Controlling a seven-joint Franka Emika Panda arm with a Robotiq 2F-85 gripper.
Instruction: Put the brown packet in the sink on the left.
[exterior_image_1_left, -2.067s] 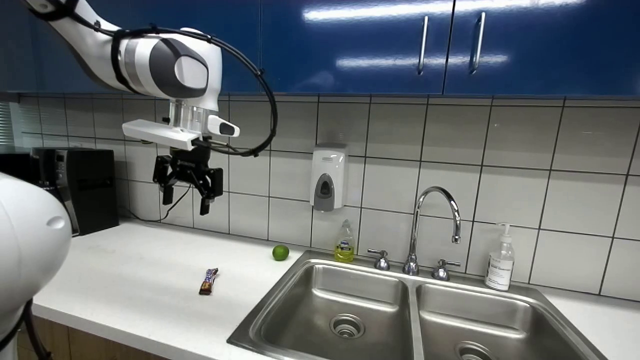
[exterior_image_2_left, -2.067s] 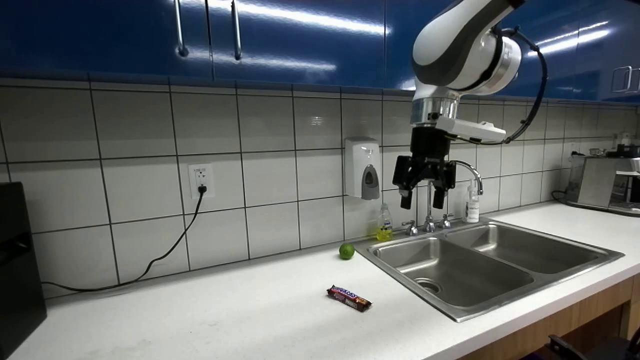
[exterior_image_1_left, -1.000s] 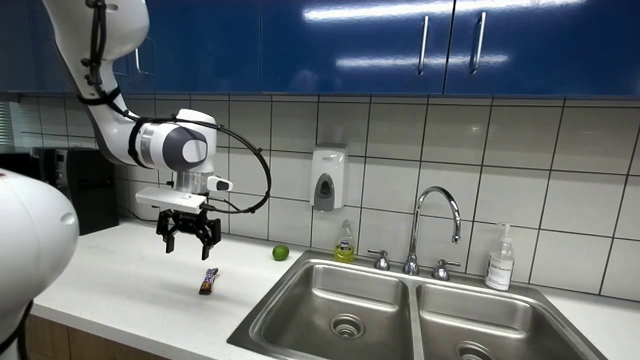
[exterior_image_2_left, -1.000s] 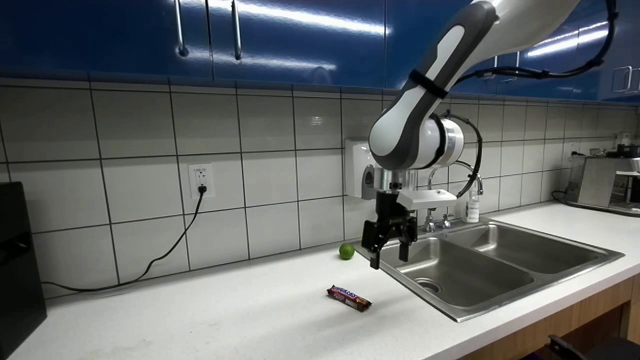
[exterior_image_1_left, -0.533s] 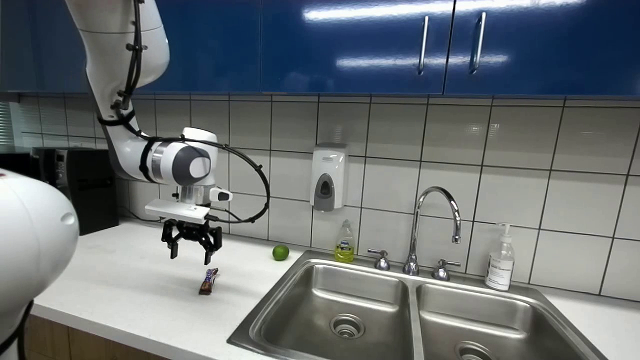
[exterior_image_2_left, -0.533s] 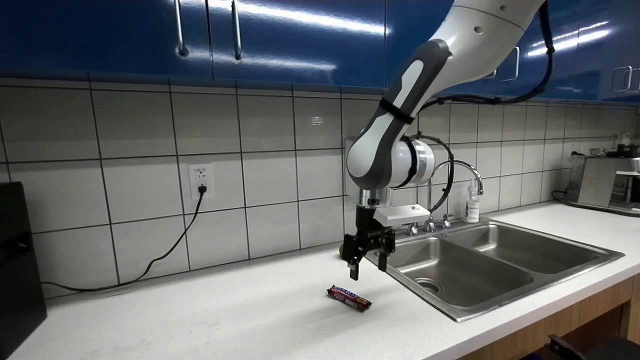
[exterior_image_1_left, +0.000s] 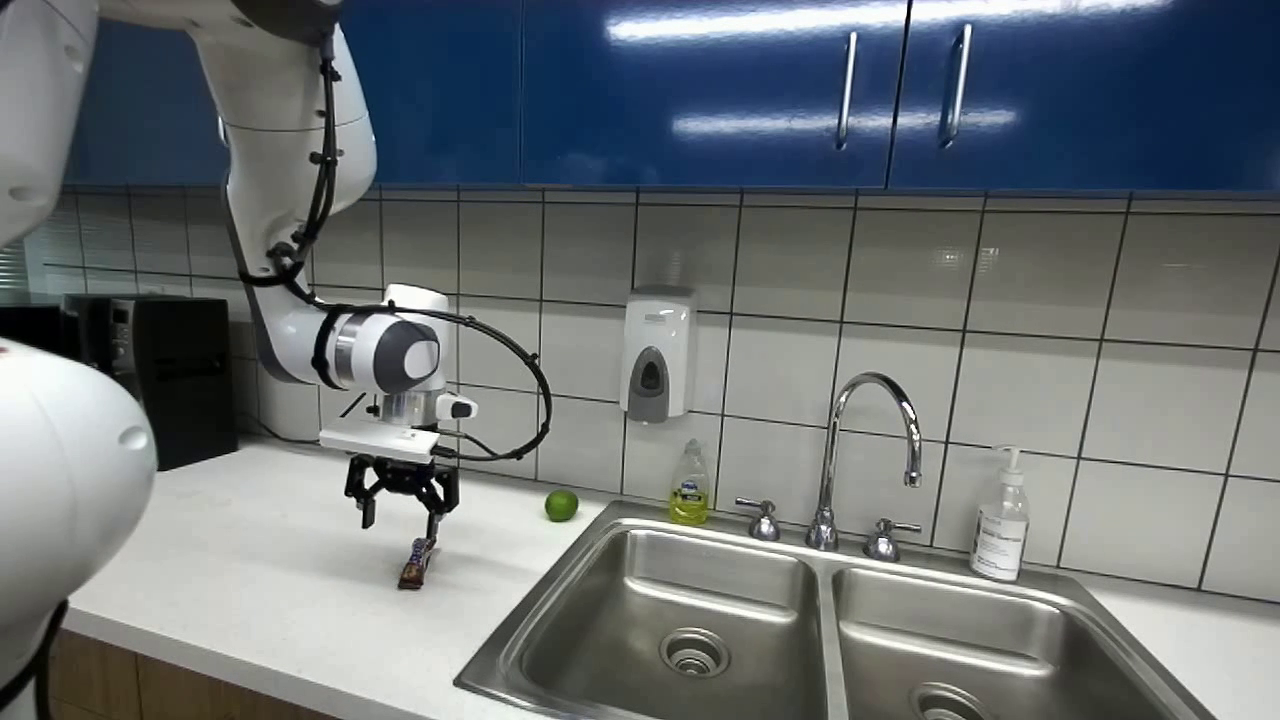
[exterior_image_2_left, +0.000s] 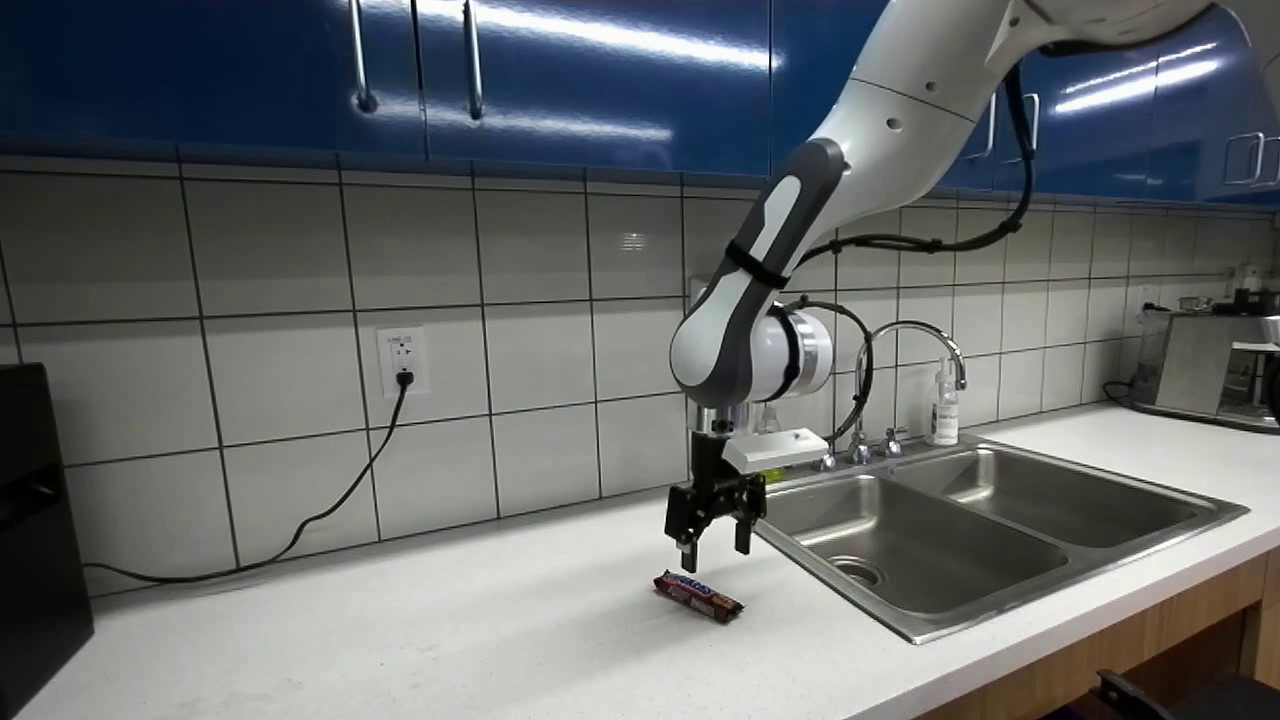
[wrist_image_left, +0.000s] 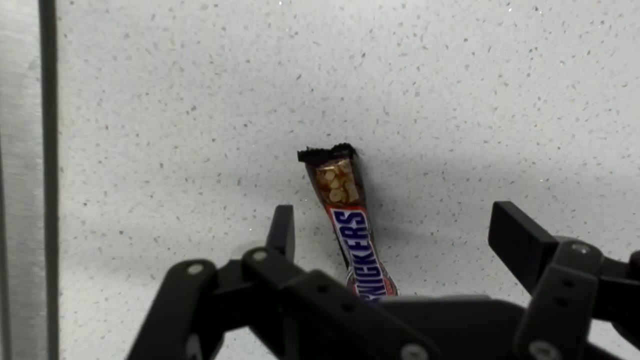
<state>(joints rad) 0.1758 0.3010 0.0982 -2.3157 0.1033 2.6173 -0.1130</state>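
Counter (exterior_image_2_left: 480, 610) stretches between packet (wrist_image_left: 352, 225) and sink rim (exterior_image_1_left: 533, 605), fingers (wrist_image_left: 522, 245) parted above.

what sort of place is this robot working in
Most likely a kitchen, perhaps a shared one at a workplace: a double-basin steel sink, blue cabinets overhead, and a wall-mounted dispenser of a kind more usual in offices than homes.

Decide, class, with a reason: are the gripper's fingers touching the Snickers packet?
Apart. The wrist view shows it: the fingers stand open to either side of the brown packet, with speckled counter showing between it and each.
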